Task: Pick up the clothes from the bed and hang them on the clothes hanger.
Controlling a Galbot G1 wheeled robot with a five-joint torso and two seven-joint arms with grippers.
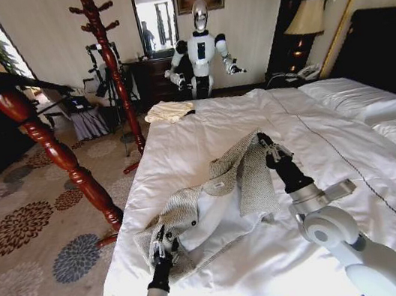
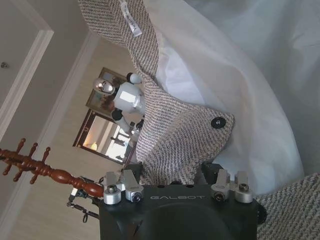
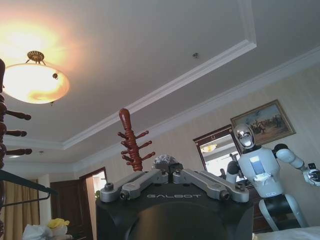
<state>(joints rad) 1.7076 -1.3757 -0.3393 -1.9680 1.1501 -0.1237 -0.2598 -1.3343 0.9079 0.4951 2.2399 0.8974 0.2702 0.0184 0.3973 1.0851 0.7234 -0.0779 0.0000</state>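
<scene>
Coarse grey-beige knit cardigan (image 1: 221,197), white-lined, crumpled on smooth duvet (image 1: 353,167).

Cardigan (image 1: 218,201): lay spread open on the bed (image 1: 353,167), white lining up.
Left hand (image 1: 163,246): at 7 o'clock, on cardigan's near hem.
Right hand (image 1: 268,145): at 1 o'clock of cardigan, pinching its far edge.
</scene>
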